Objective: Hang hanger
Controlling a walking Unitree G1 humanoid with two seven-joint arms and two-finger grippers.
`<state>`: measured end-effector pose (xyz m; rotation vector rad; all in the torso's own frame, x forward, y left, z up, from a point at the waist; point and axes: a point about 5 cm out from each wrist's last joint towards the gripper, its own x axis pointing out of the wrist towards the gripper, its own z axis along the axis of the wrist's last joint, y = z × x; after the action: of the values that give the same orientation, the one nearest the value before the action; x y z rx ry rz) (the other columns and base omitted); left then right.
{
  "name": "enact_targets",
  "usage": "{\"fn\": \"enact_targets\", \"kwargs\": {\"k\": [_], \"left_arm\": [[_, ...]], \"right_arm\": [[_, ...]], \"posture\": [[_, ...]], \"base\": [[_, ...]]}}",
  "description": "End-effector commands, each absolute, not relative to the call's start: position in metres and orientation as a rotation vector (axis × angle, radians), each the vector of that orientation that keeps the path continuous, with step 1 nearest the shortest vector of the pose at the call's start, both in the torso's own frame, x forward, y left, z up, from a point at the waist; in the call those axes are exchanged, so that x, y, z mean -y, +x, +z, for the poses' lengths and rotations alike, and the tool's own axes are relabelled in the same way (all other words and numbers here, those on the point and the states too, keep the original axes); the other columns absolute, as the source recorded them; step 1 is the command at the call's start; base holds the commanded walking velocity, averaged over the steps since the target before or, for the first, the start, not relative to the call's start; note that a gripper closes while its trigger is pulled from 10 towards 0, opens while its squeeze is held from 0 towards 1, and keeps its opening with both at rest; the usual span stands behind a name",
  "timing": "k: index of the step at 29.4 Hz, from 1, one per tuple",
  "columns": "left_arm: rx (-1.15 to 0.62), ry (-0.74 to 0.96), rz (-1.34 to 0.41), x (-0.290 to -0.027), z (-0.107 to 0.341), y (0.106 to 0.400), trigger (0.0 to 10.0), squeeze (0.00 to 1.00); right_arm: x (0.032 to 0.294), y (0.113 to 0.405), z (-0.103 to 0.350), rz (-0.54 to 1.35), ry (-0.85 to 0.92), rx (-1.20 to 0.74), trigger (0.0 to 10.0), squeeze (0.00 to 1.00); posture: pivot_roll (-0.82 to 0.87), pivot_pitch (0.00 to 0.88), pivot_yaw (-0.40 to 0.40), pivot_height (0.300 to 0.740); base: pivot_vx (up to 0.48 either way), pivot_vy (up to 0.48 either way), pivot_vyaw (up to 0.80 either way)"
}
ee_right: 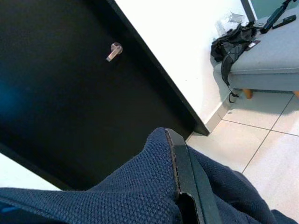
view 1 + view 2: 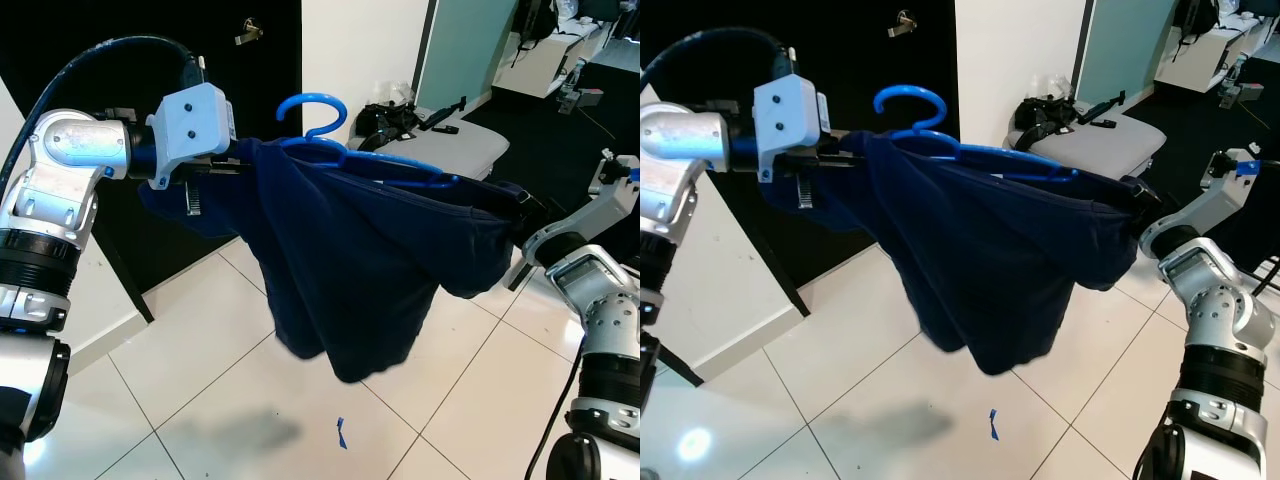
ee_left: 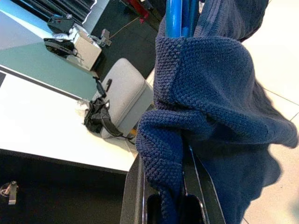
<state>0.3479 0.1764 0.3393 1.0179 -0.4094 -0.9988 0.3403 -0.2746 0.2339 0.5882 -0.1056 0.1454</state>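
Left gripper point(image 3: 175, 205): fingers closed together on a fold of the sweater, clamped at one end of the hanger. It is raised to about the level of the hook and carries that end.

Right gripper point(image 1: 184, 186): pressed into the knit at the opposite end. One black finger lies across the fabric; the second is hidden, so whether it is clamped cannot be told.

Hanger point(image 2: 330, 140): blue plastic, held in the air between the two arms, bar roughly level and dipping slightly toward the robot's right. The hook stands upright and free above the bar, nearer the left gripper.

Sweater point(image 2: 370, 260): dark blue knit, draped over the hanger and sagging in a loose bag well above the floor point(image 2: 220, 350).

Reason for hold: judged as a two-point carry. Support at both ends keeps the bar from swinging and the garment from sliding off, and leaves the hook unobstructed for hanging.

Surroundings: a black door point(image 1: 70, 84) with a metal handle point(image 1: 113, 51) behind the left arm; a white wall beside it; a grey bench point(image 2: 450, 145) with a black bag point(image 3: 99, 116) on it farther back.

Task status: not yet hung. No rail or hook to receive the hanger can be made out.
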Motion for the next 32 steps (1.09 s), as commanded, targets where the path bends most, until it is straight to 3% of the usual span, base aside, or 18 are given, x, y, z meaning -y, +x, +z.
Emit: {"fn": "enact_targets", "kwargs": {"k": [1,12,22,32], "left_arm": [[0.402,1.052,-0.946,-0.183,0.342,0.35,10.0,0.0],[0.398,1.046,-0.99,-0.172,0.322,0.35,10.0,0.0],[0.445,0.923,-1.09,-0.129,0.295,0.344,10.0,0.0],[0.385,0.918,-1.033,-0.131,0.273,0.345,10.0,0.0]], "right_arm": [[0.277,0.339,0.24,0.142,0.6,0.127,0.0,0.0],[0.278,0.342,0.245,0.137,0.584,0.132,0.0,0.0],[0.245,0.35,0.231,0.238,0.472,0.002,0.0,0.0],[0.241,0.349,0.238,0.292,0.418,-0.033,0.0,0.0]], "posture": [[0.05,0.078,0.008,0.74],[0.06,0.079,0.006,0.74],[0.05,0.075,0.001,0.74],[0.05,0.078,-0.002,0.74]], "base": [[0.0,0.0,0.0],[0.0,0.0,0.0],[0.0,0.0,0.0],[0.0,0.0,0.0]]}}
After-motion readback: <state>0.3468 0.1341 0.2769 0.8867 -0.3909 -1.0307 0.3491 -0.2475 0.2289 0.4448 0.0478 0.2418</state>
